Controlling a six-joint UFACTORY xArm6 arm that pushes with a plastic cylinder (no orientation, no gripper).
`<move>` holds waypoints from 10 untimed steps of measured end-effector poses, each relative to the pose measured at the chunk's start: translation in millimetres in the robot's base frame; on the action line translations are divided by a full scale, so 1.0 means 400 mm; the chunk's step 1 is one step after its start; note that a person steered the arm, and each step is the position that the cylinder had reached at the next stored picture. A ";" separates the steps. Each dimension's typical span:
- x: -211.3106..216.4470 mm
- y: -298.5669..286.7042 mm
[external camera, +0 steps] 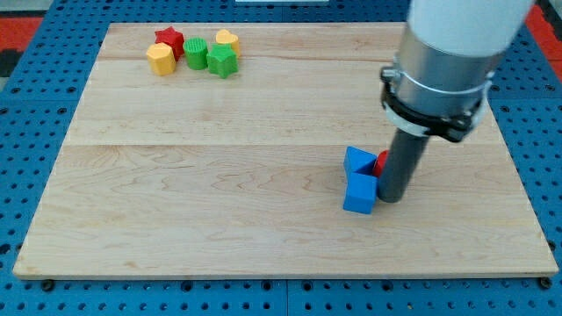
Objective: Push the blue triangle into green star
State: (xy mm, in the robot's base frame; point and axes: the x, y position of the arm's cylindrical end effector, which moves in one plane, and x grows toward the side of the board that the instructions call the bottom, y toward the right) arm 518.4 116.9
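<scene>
Wooden board (219, 175) | blue cube (359, 161) touching my tip (391, 198), view's left | green star (222, 61) far off

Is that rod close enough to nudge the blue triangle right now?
Probably yes: my tip sits beside the two blue blocks, the blue triangle just to its upper left, a red block between them. It is tucked behind the rod.

Lab: blue pegboard (26, 132), wooden board (219, 202)

Red star (169, 39), yellow hexagon (161, 60), green cylinder (196, 53), yellow heart (227, 39) clustered at counter (219, 184) top left; blue cube (358, 194), small red block (381, 160) right of centre.
</scene>
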 end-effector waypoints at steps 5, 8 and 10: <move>-0.388 -0.172; -0.525 -0.294; -0.525 -0.463</move>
State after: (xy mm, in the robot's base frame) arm 308.4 -68.2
